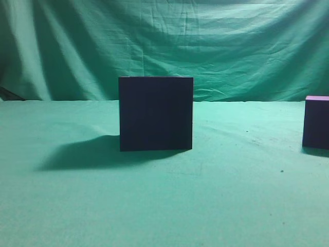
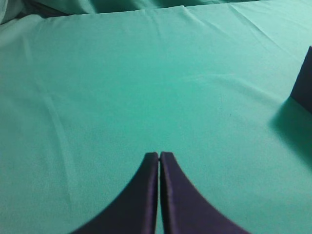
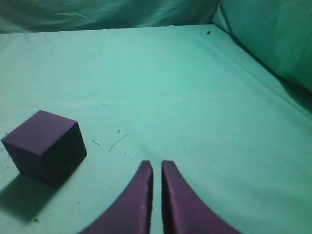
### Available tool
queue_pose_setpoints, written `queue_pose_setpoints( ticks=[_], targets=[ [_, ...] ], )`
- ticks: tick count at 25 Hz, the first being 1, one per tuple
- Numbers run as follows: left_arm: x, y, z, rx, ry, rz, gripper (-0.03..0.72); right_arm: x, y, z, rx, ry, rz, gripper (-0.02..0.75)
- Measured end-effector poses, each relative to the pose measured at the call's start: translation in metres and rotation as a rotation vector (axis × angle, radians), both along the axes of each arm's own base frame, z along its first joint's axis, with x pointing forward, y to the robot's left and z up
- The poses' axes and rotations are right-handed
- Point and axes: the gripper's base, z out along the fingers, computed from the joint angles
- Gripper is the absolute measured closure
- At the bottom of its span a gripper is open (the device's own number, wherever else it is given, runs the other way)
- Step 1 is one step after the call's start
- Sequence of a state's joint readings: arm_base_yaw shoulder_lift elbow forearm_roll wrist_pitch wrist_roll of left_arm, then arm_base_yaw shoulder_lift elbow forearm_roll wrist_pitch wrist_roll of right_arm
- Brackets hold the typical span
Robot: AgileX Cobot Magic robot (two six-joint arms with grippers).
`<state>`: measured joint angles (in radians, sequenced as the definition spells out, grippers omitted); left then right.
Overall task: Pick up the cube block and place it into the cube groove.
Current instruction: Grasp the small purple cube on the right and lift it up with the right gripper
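Observation:
The cube block (image 1: 316, 122), small and dark purple with a pinkish top, stands on the green cloth at the far right edge of the exterior view. In the right wrist view it (image 3: 45, 146) sits to the left of and ahead of my right gripper (image 3: 157, 165), apart from it. The right fingers are nearly together with nothing between them. The cube groove (image 1: 156, 113), a large near-black box, stands in the middle of the table. A corner of it (image 2: 304, 83) shows at the right edge of the left wrist view. My left gripper (image 2: 159, 156) is shut and empty over bare cloth.
A green cloth (image 1: 154, 206) covers the table and hangs as a backdrop (image 1: 164, 46). The box casts a shadow to its left (image 1: 82, 154). Small specks and a thread (image 3: 117, 142) lie on the cloth near the cube block. Neither arm shows in the exterior view.

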<state>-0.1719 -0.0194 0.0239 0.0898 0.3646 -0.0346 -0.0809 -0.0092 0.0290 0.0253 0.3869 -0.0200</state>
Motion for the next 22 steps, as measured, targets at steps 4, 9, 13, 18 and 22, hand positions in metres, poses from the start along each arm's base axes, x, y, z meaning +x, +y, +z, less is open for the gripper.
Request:
queue_pose_setpoints(
  ticks=[4,9,13,18,22],
  targets=[
    [0.0,0.0,0.0,0.0,0.0,0.0,0.688,0.0,0.0,0.0,0.0,0.0,0.0,0.738],
    [0.0,0.0,0.0,0.0,0.0,0.0,0.688,0.0,0.0,0.0,0.0,0.0,0.0,0.738],
    [0.0,0.0,0.0,0.0,0.0,0.0,0.688,0.0,0.0,0.0,-0.002,0.0,0.001,0.738],
    [0.0,0.0,0.0,0.0,0.0,0.0,0.688,0.0,0.0,0.0,-0.002,0.0,0.001,0.738],
    [0.0,0.0,0.0,0.0,0.0,0.0,0.688,0.0001,-0.0001,0.0002,-0.004,-0.002,0.0,0.738]
  ],
)
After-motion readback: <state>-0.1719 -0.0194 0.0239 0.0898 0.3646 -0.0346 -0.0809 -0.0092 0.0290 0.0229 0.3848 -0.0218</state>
